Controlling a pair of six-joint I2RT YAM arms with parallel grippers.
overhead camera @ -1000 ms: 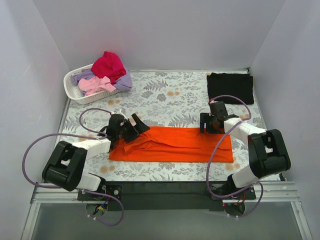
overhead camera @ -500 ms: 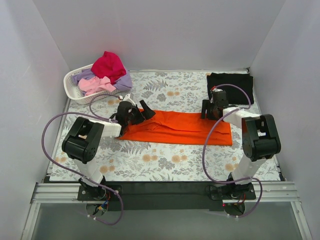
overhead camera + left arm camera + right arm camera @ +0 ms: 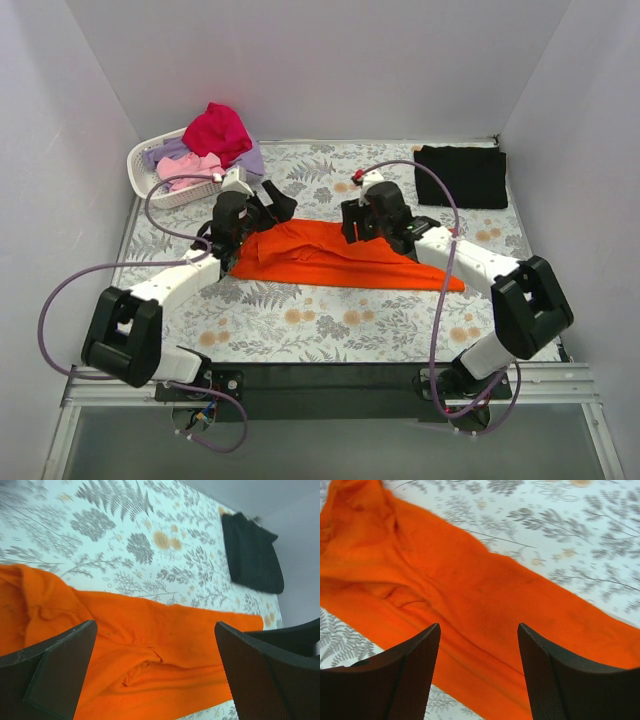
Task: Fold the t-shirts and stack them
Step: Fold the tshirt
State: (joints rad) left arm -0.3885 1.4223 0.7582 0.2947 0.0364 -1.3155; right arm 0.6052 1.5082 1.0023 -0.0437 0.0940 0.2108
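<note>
Seen from above, a bright orange t-shirt (image 3: 340, 257) lies as a long, rumpled band across the middle of the grey floral table cloth (image 3: 330, 325), bunched higher at its left end and squared off at its right. The left gripper (image 3: 272, 203) sits at the shirt's upper left end and the right gripper (image 3: 352, 228) at its upper edge near the middle. A folded black t-shirt (image 3: 461, 175) lies flat in the far right corner, well apart from the orange one. In the far left corner, a white slotted basket (image 3: 140, 160) holds a magenta t-shirt (image 3: 217, 130), a pink t-shirt (image 3: 190, 168) and a lavender t-shirt (image 3: 250, 160) in a heap. From the left wrist, the left gripper (image 3: 155, 630) has its jaws spread wide with nothing between them, over the creased orange t-shirt (image 3: 125, 615); the table cloth (image 3: 100, 520) and the black t-shirt (image 3: 252, 555) lie beyond. From the right wrist, the right gripper (image 3: 479, 630) has its fingers parted and holds no cloth, above the orange t-shirt (image 3: 445, 570), which runs slantwise over the table cloth (image 3: 580, 520).
</note>
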